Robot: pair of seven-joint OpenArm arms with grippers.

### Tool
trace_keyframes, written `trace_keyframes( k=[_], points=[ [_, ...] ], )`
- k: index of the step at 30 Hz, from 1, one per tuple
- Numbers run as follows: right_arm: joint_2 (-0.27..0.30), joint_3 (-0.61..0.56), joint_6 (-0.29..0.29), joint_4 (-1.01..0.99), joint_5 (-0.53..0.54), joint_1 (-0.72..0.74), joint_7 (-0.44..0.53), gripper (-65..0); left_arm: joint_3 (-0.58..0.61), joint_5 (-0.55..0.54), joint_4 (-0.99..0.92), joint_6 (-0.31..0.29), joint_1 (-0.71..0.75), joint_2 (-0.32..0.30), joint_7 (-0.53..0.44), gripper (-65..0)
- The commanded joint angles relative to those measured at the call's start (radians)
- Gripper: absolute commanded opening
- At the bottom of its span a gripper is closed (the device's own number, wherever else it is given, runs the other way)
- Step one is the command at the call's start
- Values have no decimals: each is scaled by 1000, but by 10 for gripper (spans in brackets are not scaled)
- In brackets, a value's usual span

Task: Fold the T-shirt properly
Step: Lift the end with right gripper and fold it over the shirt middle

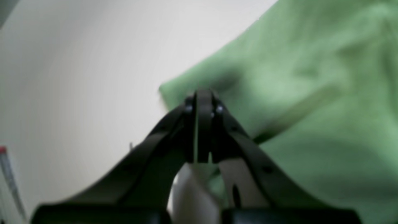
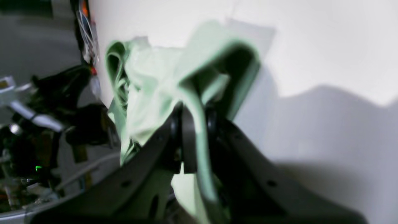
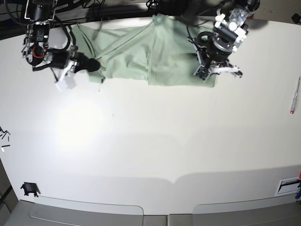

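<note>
The pale green T-shirt [image 3: 141,52] lies bunched and partly spread at the far middle of the white table [image 3: 150,141]. My left gripper [image 3: 203,75] is at the shirt's front right corner. In the left wrist view my left gripper [image 1: 203,93] is shut over a corner of the T-shirt [image 1: 311,93], with green cloth showing in the slit between the fingers. My right gripper [image 3: 94,66] is at the shirt's left end. In the right wrist view my right gripper [image 2: 194,116] is shut on a fold of the T-shirt [image 2: 149,81], which hangs lifted and loops above the fingers.
A pen [image 3: 295,96] lies near the table's right edge; it also shows in the left wrist view [image 1: 7,174]. A small black object [image 3: 29,189] sits at the front left corner. Cables and arm bases crowd the far edge.
</note>
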Motion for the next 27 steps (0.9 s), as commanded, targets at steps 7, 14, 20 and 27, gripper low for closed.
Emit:
trace_keyframes(
  k=[7,14,20,27],
  points=[
    [69,84,7,11,58,14,12,-650,-43,16,24,14,39,-10,-13,-650],
    [69,87,7,11,58,11,12,-650,-190,-47,24,13,108,-10,-14,-650],
    [26,87,7,76,58,7,12,-650,-287,-190,8,-55,175,-9,-64,-650],
    [-154,87,7,434,58,-61,12,-650,-289,-231,-59,-97,191,2,-66,-650]
  ],
)
